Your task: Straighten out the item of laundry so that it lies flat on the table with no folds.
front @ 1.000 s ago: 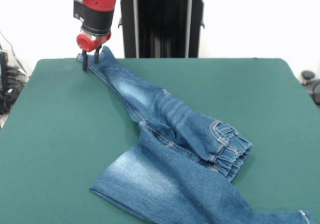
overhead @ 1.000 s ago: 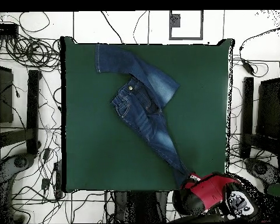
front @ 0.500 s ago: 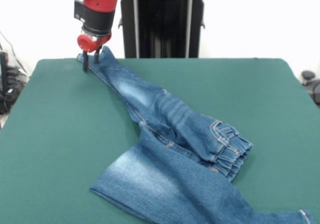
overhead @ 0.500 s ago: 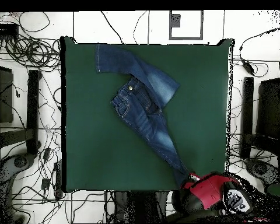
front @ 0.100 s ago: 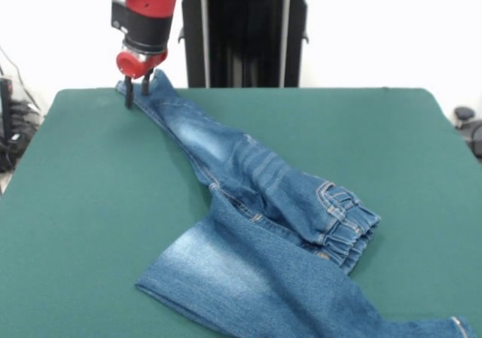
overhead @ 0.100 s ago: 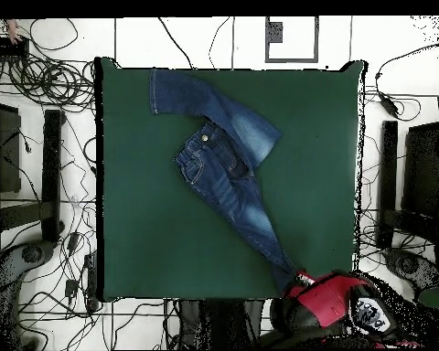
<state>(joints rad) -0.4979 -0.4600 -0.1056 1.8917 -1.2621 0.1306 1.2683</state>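
The small pair of faded blue denim jeans lies across the large dark green felt-covered worktop, and the straightening looks only partly done. One leg is drawn out long and narrow toward a worktop corner, where the black-fingered end effector of the red and black arm stands over its hem. One finger is on each side of the cloth edge, so it appears to be straddling the hem, not pinching it (the contact itself is too small to confirm). The other leg is folded across the body of the jeans, reaching toward the opposite edge of the worktop, and the gathered waistband is bunched up just beside that fold.

What is left, as I judge it, is the larger share: the crossed leg must be opened out, the waistband flattened, and the stretched leg's twist smoothed away.

No containers show on the worktop, so nothing is held in one.
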